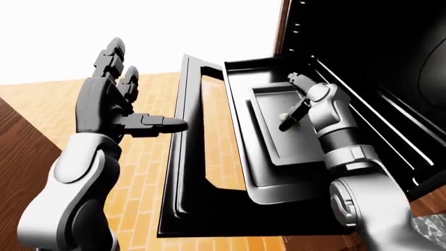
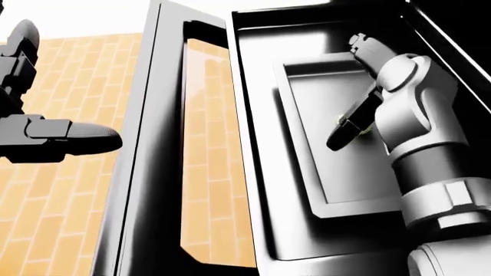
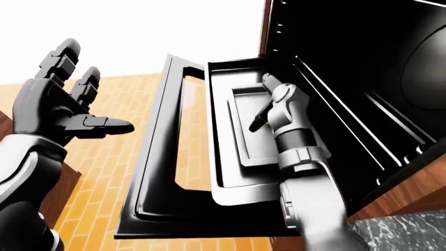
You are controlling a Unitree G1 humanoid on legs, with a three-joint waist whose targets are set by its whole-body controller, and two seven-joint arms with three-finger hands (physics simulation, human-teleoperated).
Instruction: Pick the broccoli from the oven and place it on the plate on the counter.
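The oven door (image 2: 149, 149) hangs open, and a dark baking tray (image 2: 315, 109) sits on the pulled-out rack. My right hand (image 2: 366, 95) reaches over the tray with its back toward the camera. Its dark thumb (image 2: 343, 131) stretches down toward the tray floor. Only a yellow-green sliver of the broccoli (image 2: 361, 131) peeks out beside that thumb; the hand hides the rest. No finger visibly closes round it. My left hand (image 1: 139, 91) is raised at the left, away from the oven, open with its fingers spread. No plate is in view.
The black oven cavity (image 3: 362, 63) with side rails opens at the right. The door's window (image 2: 203, 155) shows orange brick-pattern floor (image 1: 146, 178). A wood cabinet (image 1: 21, 151) stands at the left, and a marble counter corner (image 3: 397, 232) shows at the bottom right.
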